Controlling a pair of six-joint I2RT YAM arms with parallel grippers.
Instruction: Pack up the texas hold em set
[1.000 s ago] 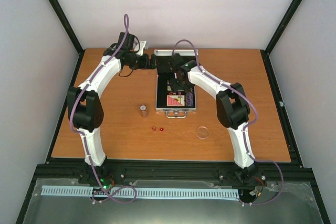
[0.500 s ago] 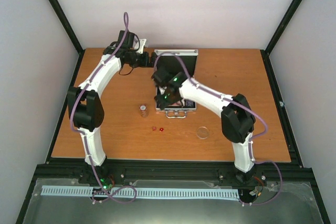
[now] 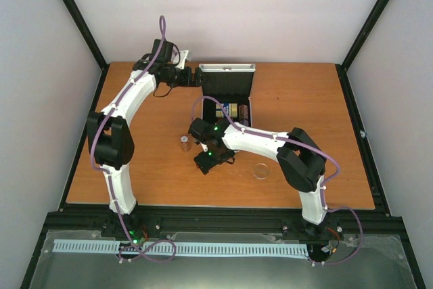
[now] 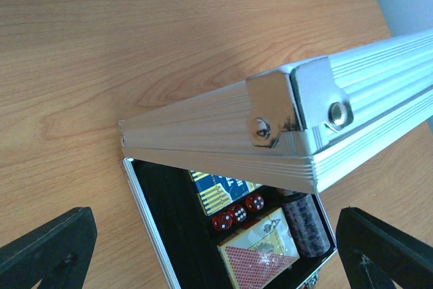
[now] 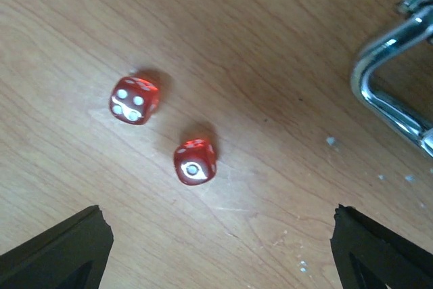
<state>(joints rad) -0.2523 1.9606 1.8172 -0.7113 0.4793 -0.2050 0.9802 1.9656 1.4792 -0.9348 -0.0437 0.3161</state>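
Observation:
The silver case (image 3: 226,72) stands open at the back middle, its lid (image 4: 298,116) raised. Inside its black lining (image 4: 166,214) lie a blue deck (image 4: 218,189), three red dice (image 4: 237,215), a red-backed deck (image 4: 260,256) and a dark chip stack (image 4: 308,225). My left gripper (image 3: 194,76) is open at the lid's left corner, and in the left wrist view (image 4: 216,262) its jaws stand wide apart. My right gripper (image 3: 207,161) is open, low over two red dice (image 5: 133,98) (image 5: 195,161) on the table. Both dice lie ahead of its jaws, and it hides them in the top view.
A small chip stack (image 3: 184,142) stands on the table left of the case. The clear round disc (image 3: 261,170) lies to the front right. The case's chrome handle (image 5: 389,93) is just right of the two dice.
My right arm has swung out of the case, toward the front left, and come down over the two loose dice. The left arm has hardly moved at the lid.

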